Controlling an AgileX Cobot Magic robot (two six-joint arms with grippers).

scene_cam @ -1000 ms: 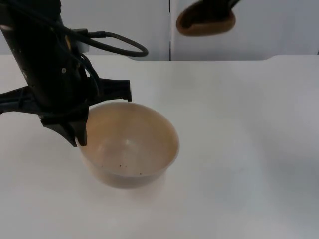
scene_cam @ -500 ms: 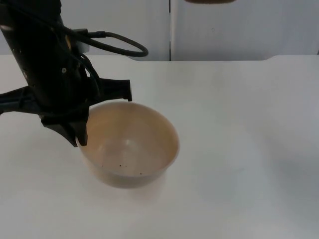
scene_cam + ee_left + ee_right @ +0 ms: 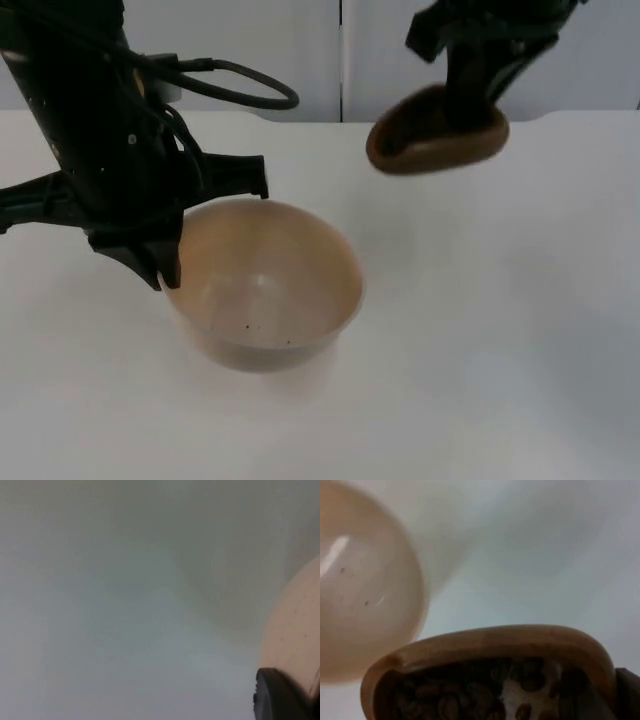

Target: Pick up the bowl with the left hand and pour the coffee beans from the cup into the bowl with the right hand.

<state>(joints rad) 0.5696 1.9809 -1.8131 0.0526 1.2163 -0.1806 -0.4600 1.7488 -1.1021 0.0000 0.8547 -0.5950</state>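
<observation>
A beige bowl [image 3: 262, 285] hangs a little above the white table [image 3: 480, 330], with my left gripper [image 3: 163, 270] shut on its left rim. The bowl's outer wall [image 3: 295, 630] fills one side of the left wrist view, beside a black fingertip [image 3: 275, 695]. Only a few dark specks lie inside the bowl [image 3: 360, 590]. My right gripper [image 3: 470, 105] is shut on a brown wooden cup [image 3: 436, 133], held in the air to the upper right of the bowl and tilted toward it. Coffee beans [image 3: 465, 695] lie inside the cup [image 3: 490, 645].
The grey partition wall [image 3: 300, 50] closes off the far end of the table. Bare table surface extends to the right and in front of the bowl.
The right gripper with the cup, which had risen out of the picture, has come back down and now hangs lower and closer to the bowl. The bowl and left gripper barely shifted.
</observation>
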